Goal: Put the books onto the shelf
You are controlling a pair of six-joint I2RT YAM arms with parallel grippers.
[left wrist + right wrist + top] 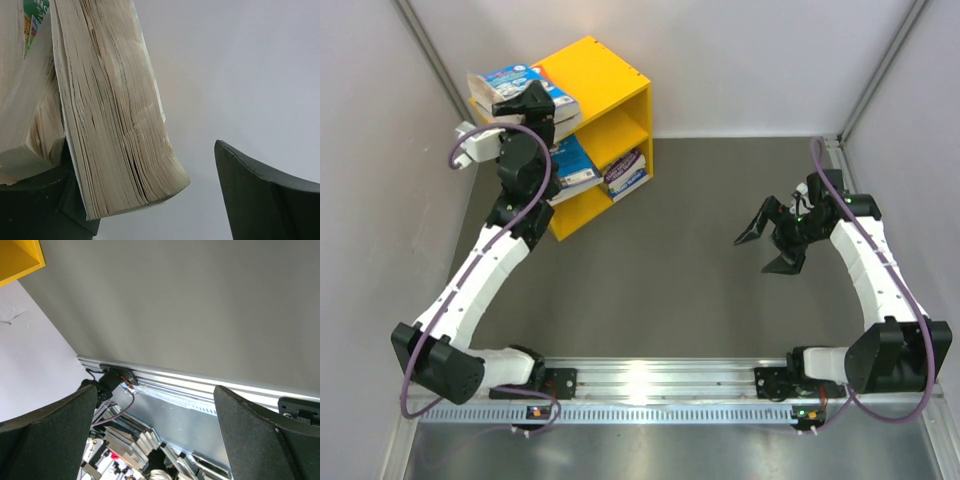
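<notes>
Books: thick paperbacks with blue-and-white cartoon covers (628,172) lie inside the bright yellow boxy shelf (595,70), poking out of its open front. I cannot tell which compartment each sits in. One thick paperback with yellowed page edges (120,110) is up at the shelf's top board, on top of another.

The left fingers (265,195) are spread wide. The thick paperback leans against one finger and the other stands clear of it, so nothing is clamped. Judgement: this is the release step, with the book left to rest on its neighbour.

The right fingers (50,430) are fully spread and empty. They hang over the dark grey surface (670,260), well apart from the shelf, probably to stay out of the left arm's way.
</notes>
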